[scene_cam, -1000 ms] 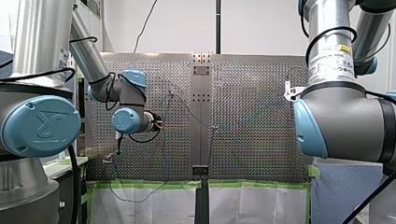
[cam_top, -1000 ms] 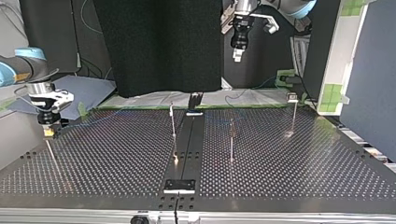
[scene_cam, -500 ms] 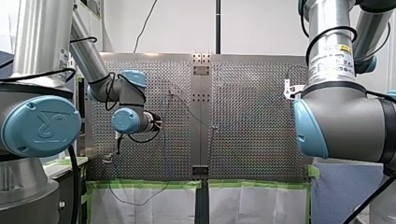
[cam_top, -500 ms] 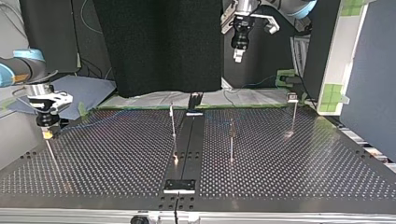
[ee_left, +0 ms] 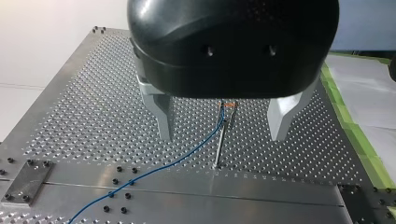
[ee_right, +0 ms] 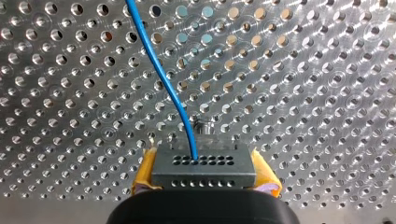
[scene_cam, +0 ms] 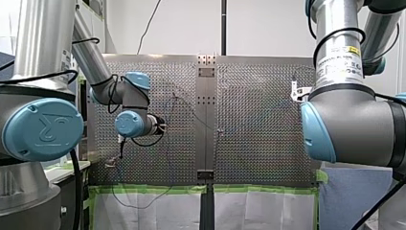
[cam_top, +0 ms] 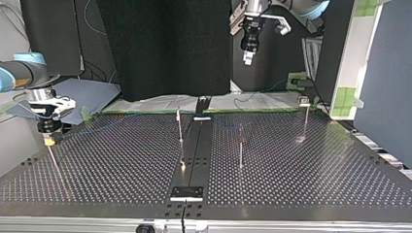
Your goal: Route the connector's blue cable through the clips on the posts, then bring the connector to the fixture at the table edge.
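Note:
In the right wrist view my right gripper (ee_right: 205,183) is shut on the grey connector (ee_right: 203,164), gripped between its yellow pads (ee_right: 145,173). The blue cable (ee_right: 159,70) leaves the connector's face and runs off over the perforated plate. In the top view that gripper (cam_top: 48,137) hangs at the left edge of the table, just above a thin post (cam_top: 54,162). My left gripper (cam_top: 248,58) hovers high over the far side. Its metal fingers (ee_left: 163,114) stand open, wide of a post (ee_left: 221,144) with a clip (ee_left: 229,105). The cable (ee_left: 154,170) passes that clip.
Three more thin posts (cam_top: 180,127) (cam_top: 240,148) (cam_top: 305,119) stand across the table. A dark rail (cam_top: 197,145) runs down its middle to a small block (cam_top: 187,192) at the near edge. Green tape and white sheeting line the far edge (cam_top: 145,103).
My right gripper with the connector has drifted slightly toward the top view's left. The slack cable hanging below the table in the front view has swung a little. My left arm has barely moved.

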You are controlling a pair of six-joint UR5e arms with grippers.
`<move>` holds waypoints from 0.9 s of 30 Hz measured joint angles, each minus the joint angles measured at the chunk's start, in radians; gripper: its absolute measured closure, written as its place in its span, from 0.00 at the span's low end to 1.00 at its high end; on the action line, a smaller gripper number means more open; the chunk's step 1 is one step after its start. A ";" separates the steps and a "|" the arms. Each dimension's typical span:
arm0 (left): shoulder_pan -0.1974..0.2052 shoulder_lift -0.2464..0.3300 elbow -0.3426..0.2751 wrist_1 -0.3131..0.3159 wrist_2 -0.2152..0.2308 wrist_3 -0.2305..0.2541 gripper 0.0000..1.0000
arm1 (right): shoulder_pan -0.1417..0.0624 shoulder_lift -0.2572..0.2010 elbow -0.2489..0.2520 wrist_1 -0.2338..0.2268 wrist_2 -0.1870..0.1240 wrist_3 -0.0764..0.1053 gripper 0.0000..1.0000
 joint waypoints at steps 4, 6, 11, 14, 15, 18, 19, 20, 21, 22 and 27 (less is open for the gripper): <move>0.002 0.001 0.000 0.000 0.000 0.000 0.00 | 0.001 0.002 -0.001 -0.005 0.000 0.001 1.00; 0.002 0.000 0.000 0.000 0.000 0.000 0.00 | 0.001 0.002 -0.001 -0.002 0.000 0.001 1.00; 0.004 0.000 0.000 0.001 0.000 0.000 0.00 | -0.010 -0.001 -0.004 0.046 0.000 0.003 0.71; 0.004 0.000 0.000 0.001 0.000 0.000 0.00 | -0.010 0.000 -0.003 0.046 0.000 0.003 0.49; 0.004 0.000 0.000 0.001 0.000 0.000 0.00 | -0.010 0.000 -0.003 0.046 0.000 0.003 0.39; 0.005 0.000 0.000 0.001 0.000 0.000 0.00 | -0.010 0.000 -0.003 0.046 0.000 0.003 0.33; 0.005 0.000 0.000 0.001 0.000 0.000 0.00 | -0.010 0.000 -0.003 0.046 0.000 0.003 0.33; 0.005 0.000 0.000 0.001 0.000 0.000 0.00 | -0.010 0.000 -0.003 0.046 0.000 0.003 0.33; 0.005 0.000 0.000 0.002 0.000 0.000 0.00 | -0.010 0.000 -0.003 0.046 0.000 0.003 0.33; 0.005 0.000 0.000 0.002 0.000 0.000 0.00 | -0.010 0.000 -0.003 0.046 0.000 0.003 0.33; 0.005 0.000 0.000 0.001 0.000 0.000 0.00 | -0.010 0.000 -0.003 0.046 0.000 0.003 0.33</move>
